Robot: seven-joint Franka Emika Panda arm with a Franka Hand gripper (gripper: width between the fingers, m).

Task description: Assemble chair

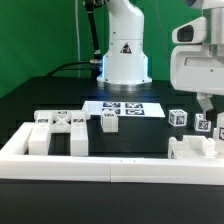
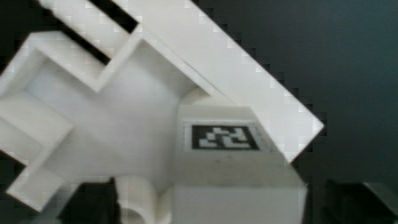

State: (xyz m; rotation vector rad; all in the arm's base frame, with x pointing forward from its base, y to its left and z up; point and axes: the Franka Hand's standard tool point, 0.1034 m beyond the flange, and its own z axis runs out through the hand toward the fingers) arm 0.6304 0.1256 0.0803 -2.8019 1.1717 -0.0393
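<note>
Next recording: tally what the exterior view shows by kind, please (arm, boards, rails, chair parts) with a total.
Robot arm: 1
Marker board: 1
Border rail: 1
Chair parts: at least 5; the pieces clustered at both sides merge, so the exact count is unclear
Total: at least 8

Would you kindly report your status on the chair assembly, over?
Gripper open, low over white blocky plastic chair part bearing a black-and-white tag. Part not gripped. Small white tagged blocks close beside; nothing blocking.
</note>
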